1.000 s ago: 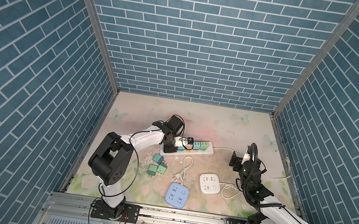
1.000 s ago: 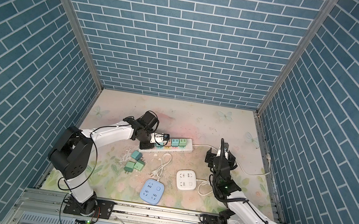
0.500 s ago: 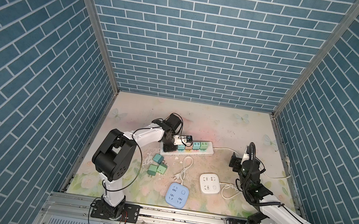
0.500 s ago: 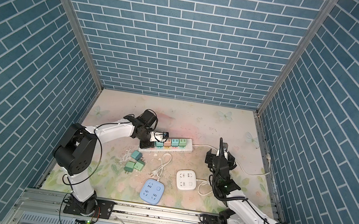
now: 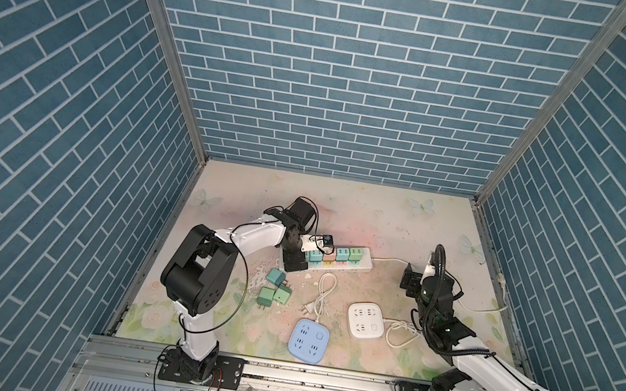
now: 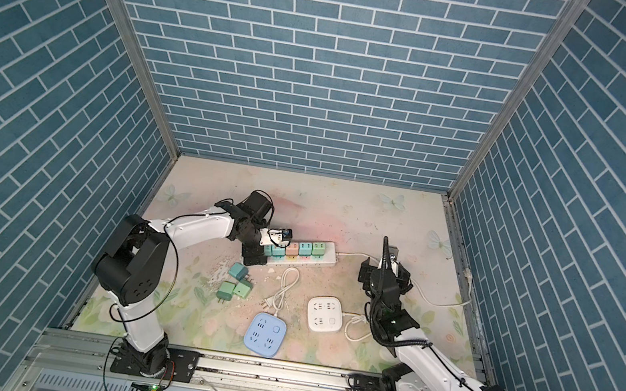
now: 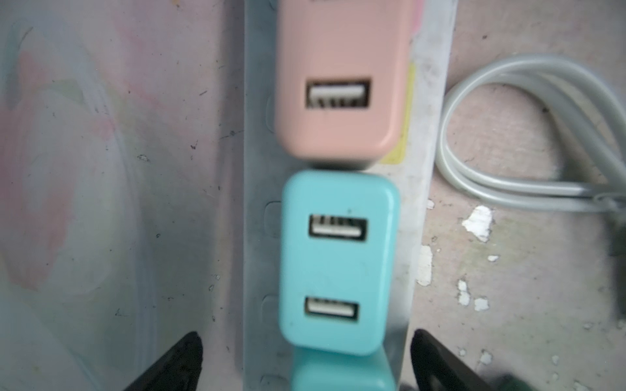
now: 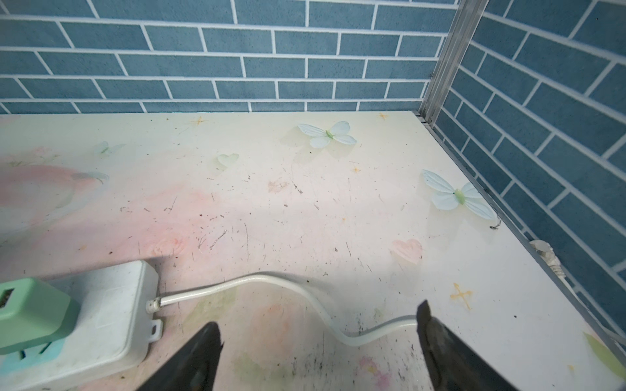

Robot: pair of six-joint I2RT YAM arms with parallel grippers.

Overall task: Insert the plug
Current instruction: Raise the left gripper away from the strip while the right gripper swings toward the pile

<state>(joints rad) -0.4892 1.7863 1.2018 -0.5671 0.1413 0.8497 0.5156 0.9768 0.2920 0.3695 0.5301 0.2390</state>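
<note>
A white power strip (image 5: 365,264) (image 6: 326,260) lies mid-table with a row of plugs standing in it. My left gripper (image 5: 295,262) (image 6: 254,257) hovers over its left end, open. In the left wrist view a teal plug (image 7: 342,374) sits in the strip (image 7: 257,169) between my spread fingertips (image 7: 184,359), untouched. Beyond it stand a teal two-port plug (image 7: 337,260) and a pink plug (image 7: 342,84). My right gripper (image 5: 418,278) (image 8: 315,325) is open and empty above the strip's white cable (image 8: 271,281), near a green plug (image 8: 30,311).
Three loose green plugs (image 5: 274,288) lie in front of the strip's left end. A looped white cord (image 5: 323,295), a white square socket (image 5: 366,320) and a blue square socket (image 5: 308,341) lie nearer the front rail. Brick walls close in three sides.
My left gripper went from shut to open over the strip's left end; the teal plug stays standing in the strip. The right arm has barely moved.
</note>
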